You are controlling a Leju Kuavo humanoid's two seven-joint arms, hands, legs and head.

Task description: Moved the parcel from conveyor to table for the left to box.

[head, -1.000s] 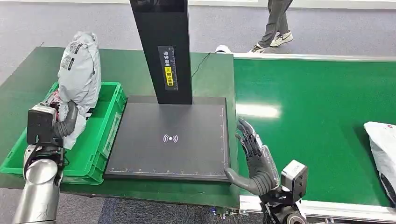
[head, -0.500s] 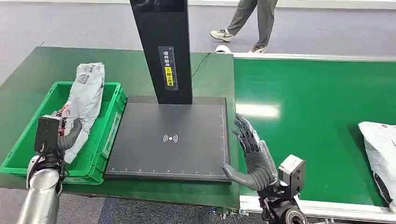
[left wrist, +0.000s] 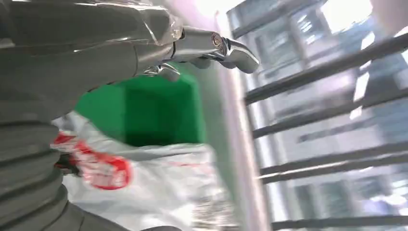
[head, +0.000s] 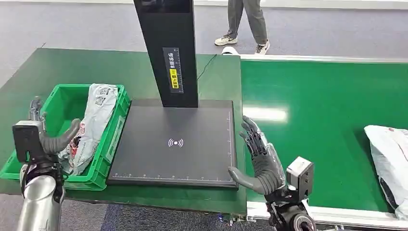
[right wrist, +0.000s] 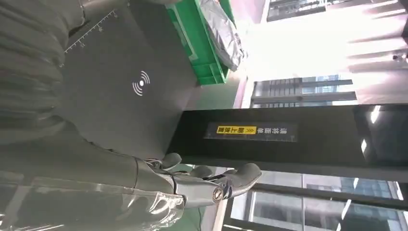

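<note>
The left hand (head: pixel 42 139) hovered over the near left corner of the green crate (head: pixel 109 144) in the head view, its thumb stretched toward the parcel (head: pixel 91 127) and its fingers spread, gripping nothing. The grey parcel lay lengthwise in the crate, leaning against its right wall, labels upward. The crate stood on the green surface (head: pixel 216 91) just beside the black scanner plate (head: pixel 178 144), from whose far edge a black column (head: pixel 168 48) rose. The right hand (head: pixel 260 161) was held upright at the plate's near right corner, fingers apart and empty, at the edge of the green conveyor (head: pixel 317 125). A second white parcel (head: pixel 389 159) lay at the conveyor's right edge. A person's legs (head: pixel 245 21) stood on the grey floor beyond.

In the left wrist view, the left hand (left wrist: pixel 144 48) showed its fingers (left wrist: pixel 226 45) extended with nothing between them, the parcel (left wrist: pixel 163 183) and a crate wall (left wrist: pixel 149 110) beneath.

In the right wrist view, the right hand (right wrist: pixel 159 187) was open, fingers (right wrist: pixel 235 180) spread beside the plate (right wrist: pixel 125 96); the crate (right wrist: pixel 202 53) with the parcel (right wrist: pixel 223 33) lay beyond.
</note>
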